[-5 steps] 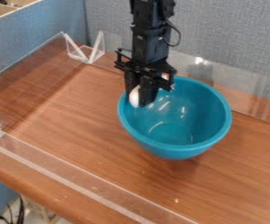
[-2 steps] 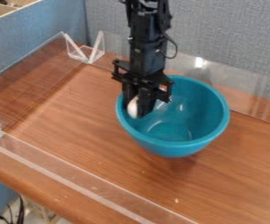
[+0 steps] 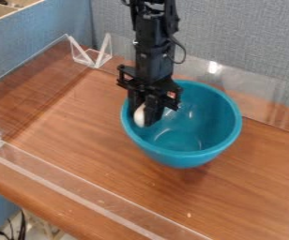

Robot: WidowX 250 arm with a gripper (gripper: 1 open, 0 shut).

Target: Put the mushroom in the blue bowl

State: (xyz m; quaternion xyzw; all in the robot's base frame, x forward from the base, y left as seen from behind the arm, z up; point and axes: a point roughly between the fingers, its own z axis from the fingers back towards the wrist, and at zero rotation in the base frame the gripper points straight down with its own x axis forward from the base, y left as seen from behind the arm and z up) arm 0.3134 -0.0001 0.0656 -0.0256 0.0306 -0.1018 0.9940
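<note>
The blue bowl (image 3: pixel 185 131) stands on the wooden table, right of centre. My gripper (image 3: pixel 148 111) reaches down from above into the bowl's left side, just inside the rim. It is shut on the mushroom (image 3: pixel 142 115), of which only a cream-white part shows between the black fingers. The reddish-brown cap is hidden.
The wooden tabletop (image 3: pixel 59 122) is ringed by a clear acrylic barrier (image 3: pixel 59 187) along the front and left. A clear triangular stand (image 3: pixel 87 49) sits at the back left. A grey fabric wall (image 3: pixel 235 37) rises behind the table.
The gripper has lowered with the mushroom deeper into the bowl's left side. The bowl has slid slightly to the left.
</note>
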